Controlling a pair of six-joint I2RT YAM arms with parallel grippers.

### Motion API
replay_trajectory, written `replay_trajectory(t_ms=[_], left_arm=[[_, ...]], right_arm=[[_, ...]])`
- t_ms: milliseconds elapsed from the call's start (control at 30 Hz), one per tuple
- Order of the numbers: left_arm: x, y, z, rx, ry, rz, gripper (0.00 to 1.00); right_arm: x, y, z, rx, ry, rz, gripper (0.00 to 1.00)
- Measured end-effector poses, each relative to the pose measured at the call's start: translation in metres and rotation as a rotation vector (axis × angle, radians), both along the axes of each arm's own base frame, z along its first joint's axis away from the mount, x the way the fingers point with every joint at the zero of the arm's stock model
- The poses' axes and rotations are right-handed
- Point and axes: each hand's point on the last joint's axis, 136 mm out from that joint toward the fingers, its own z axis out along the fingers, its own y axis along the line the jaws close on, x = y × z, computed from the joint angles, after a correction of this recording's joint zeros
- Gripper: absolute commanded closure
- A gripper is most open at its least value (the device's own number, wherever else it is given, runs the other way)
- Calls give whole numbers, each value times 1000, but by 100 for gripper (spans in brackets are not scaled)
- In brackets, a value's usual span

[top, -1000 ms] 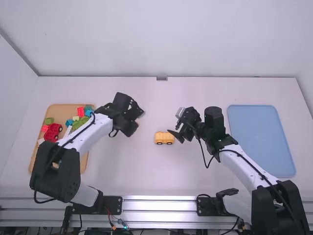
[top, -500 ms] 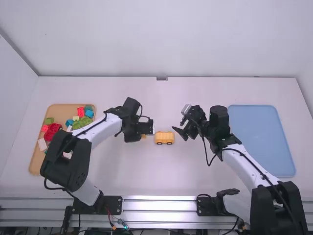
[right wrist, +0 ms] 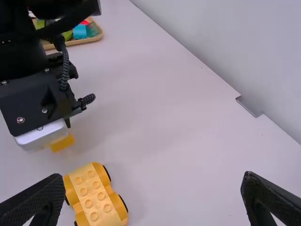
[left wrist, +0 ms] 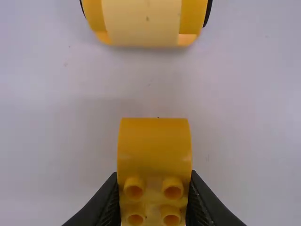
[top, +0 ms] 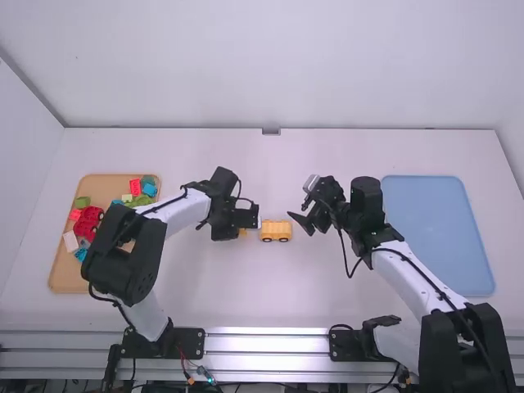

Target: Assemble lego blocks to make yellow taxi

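Block (left wrist: 154,148): yellow, pinched by left gripper (top: 237,219), jaws closed on its sides
Base (top: 276,231): yellow, wheeled, on desk (top: 213,286) between both sets of jaws
Right gripper (top: 300,223): jaws wide apart, empty

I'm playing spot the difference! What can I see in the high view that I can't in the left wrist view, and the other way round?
High view: the blue tray, the tan tray with colourful blocks, and the right gripper.

Left wrist view: four round studs on the held yellow block.

Both: the left gripper, that held block, the yellow piece with wheels, and the white table.
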Motion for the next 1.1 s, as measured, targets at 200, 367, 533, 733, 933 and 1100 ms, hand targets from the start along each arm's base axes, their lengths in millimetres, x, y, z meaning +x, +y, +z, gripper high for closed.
replay_trajectory(t_ms=[200, 367, 533, 733, 933, 1100], left_arm=[[8, -3, -1, -14, -40, 0, 69], [6, -2, -10, -19, -52, 8, 62], [7, 0, -11, -15, -57, 36, 47], [8, -1, -11, -19, -53, 57, 1], [11, -1, -10, -22, -65, 65, 1], [15, -3, -8, -39, -74, 94, 1]], right_arm=[[0, 0, 0, 0, 1, -1, 1], [0, 0, 0, 0, 0, 0, 1], [0, 0, 0, 0, 1, 0, 1], [0, 0, 0, -1, -1, 1, 1], [0, 0, 0, -1, -1, 0, 2], [0, 0, 0, 0, 0, 0, 1]])
